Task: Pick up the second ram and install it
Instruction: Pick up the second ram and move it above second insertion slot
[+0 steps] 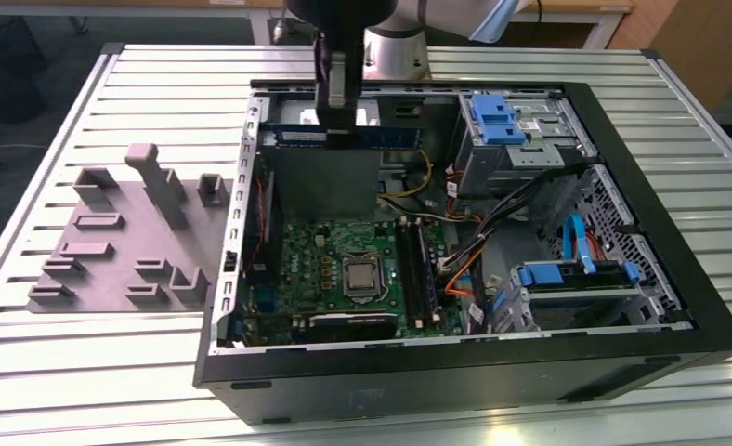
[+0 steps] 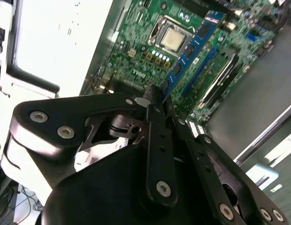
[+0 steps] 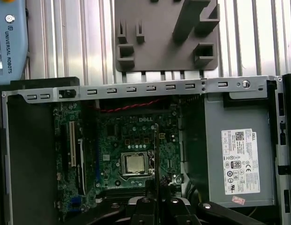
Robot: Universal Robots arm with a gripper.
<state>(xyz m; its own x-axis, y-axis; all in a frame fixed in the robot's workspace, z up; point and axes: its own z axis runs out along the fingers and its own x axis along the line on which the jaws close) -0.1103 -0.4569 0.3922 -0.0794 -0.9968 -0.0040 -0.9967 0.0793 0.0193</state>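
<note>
The second ram (image 1: 385,137) hung above the open case (image 1: 700,316), over the motherboard (image 1: 329,269), with your gripper's (image 1: 337,130) fingers (image 2: 159,136) clenched on its upper edge near mid-length. It looked light, stiff but fragile, best held by the edges, off the chips (image 2: 189,49).

**Arm + gripper: looks only**

Arm (image 1: 395,48): pale silver-grey tube with rounded joints and a blue-grey end cap (image 1: 492,20). The wrist end is a black housing (image 1: 335,14).

Gripper (image 2: 154,96): all matte black, with a bulky rounded body and flat linkage plates fanning out on both sides. The fingers (image 2: 157,140) are narrow straight bars. Round silver screw heads (image 2: 164,188) sit at the pivots, paired on the outer link.

The first wrist view gives the same read on the gripper (image 3: 158,201): black links, small silver screw dots.
</note>
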